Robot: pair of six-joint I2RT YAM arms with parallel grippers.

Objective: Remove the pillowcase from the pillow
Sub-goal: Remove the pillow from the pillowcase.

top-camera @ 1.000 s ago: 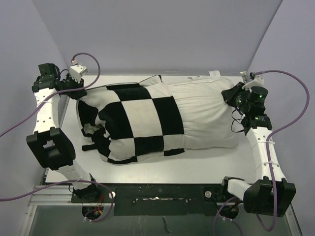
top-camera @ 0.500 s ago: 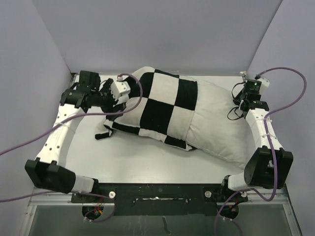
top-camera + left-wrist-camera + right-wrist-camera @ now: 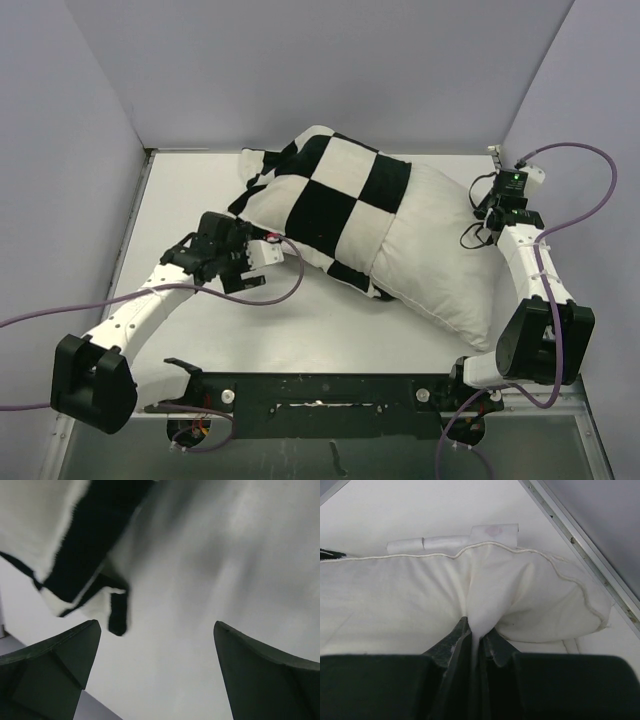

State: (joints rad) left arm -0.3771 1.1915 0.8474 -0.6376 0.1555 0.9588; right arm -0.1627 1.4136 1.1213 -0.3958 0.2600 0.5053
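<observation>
Pinches a fold of plump plain white fabric pillow (image 3: 520, 595) in right claw (image 3: 475, 630). Holds left claw (image 3: 156, 625) spread, seemingly empty through the blur, with black-and-white checkered fabric pillowcase (image 3: 95, 545) just ahead, over white bench (image 3: 200, 190).

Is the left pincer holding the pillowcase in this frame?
No, the left pincer is wide open with nothing in it; the pillowcase lies beyond it.

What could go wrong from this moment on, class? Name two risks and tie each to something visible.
1. The right jaws pinch only a thin fold of the pillow; a hard pull might slip it free.
2. The left jaws stand open, off the pillowcase, which covers about half the pillow; a regrasp might catch pillow fabric too.
</observation>
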